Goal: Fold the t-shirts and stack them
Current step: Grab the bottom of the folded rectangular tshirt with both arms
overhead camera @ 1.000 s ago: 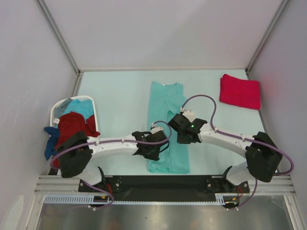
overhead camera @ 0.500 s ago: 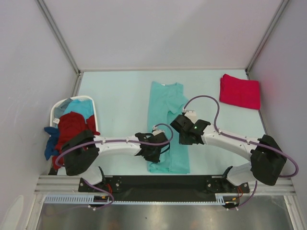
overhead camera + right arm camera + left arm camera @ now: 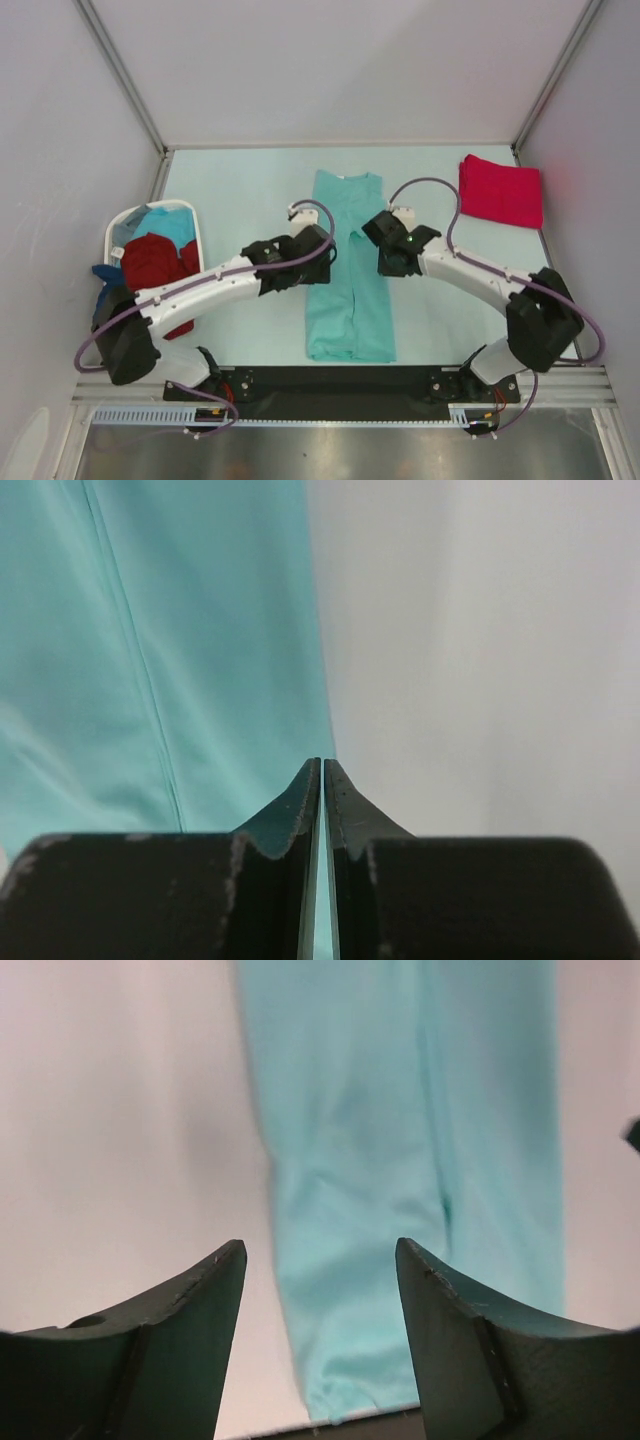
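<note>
Left gripper [image 3: 320, 1250]: black fingers spread wide, nothing between them, poised at the left edge of the light teal cloth t-shirt [image 3: 350, 300], which lies flat as a long narrow strip, collar to the far side, mid-way across the pale table [image 3: 240, 190]. Right gripper [image 3: 322, 768]: fingers closed to a hairline slit at that shirt's right edge; whether cloth is pinched, cannot tell. Bright pinkish-red t-shirt [image 3: 500, 190], folded square, far right corner; dark red shirt [image 3: 150, 262] and light blue shirt [image 3: 170, 225] heaped in white plastic laundry basket [image 3: 113, 237], left.
</note>
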Controlling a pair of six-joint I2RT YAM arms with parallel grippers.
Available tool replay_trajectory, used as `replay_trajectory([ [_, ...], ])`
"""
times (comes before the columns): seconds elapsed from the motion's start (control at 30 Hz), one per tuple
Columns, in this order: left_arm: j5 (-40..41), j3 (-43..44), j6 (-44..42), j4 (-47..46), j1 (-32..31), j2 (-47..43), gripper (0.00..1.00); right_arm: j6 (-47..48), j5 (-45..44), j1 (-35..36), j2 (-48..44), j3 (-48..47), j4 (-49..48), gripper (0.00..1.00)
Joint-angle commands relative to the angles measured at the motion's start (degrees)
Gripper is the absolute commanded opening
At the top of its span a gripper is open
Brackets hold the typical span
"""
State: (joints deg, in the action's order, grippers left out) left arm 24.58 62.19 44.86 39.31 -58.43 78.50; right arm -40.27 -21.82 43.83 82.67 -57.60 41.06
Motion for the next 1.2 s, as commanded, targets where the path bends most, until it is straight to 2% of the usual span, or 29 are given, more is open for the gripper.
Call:
replay_trajectory([
  [0.0, -2.07, 3.53, -5.83, -1.34, 10.08, 5.07, 0.66, 7.39, 2.21, -5.94, 7.93, -11.46, -4.5, 0.09],
  [0.07, -3.04, 5.82, -8.81, -2.57, 13.94, 9.45, 0.66, 8.54, 3.27, -7.88, 12.66, -15.5, -5.2, 0.09],
  [0.23, -7.52, 19.61, -13.12, -1.87, 20.54, 20.71, 0.66, 10.39, 7.49, -13.42, 23.48, -30.18, -5.38, 0.08],
  [0.6, -16.74, 48.79, -15.33, 2.43, 28.63, 44.78, 0.66, 12.15, 13.21, -18.77, 49.84, -59.69, -0.89, 0.08],
  [0.73, -20.09, 61.96, -15.51, 6.3, 31.45, 53.41, 0.65, 11.18, 16.72, -20.98, 58.64, -71.55, 2.26, 0.08],
  [0.87, -22.82, 63.84, -15.16, 5.87, 33.65, 56.94, 0.64, 11.71, 16.81, -21.6, 63.31, -77.39, 4.03, 0.08],
  [1.03, -26.14, 64.54, -15.07, 5.43, 35.49, 60.54, 0.64, 11.79, 18.13, -22.13, 65.68, -77.04, 3.24, 0.09],
  [1.17, -24.75, 64.54, -14.37, 6.22, 36.46, 60.81, 0.61, 11.88, 16.91, -22.21, 65.69, -74.51, 3.15, 0.07],
])
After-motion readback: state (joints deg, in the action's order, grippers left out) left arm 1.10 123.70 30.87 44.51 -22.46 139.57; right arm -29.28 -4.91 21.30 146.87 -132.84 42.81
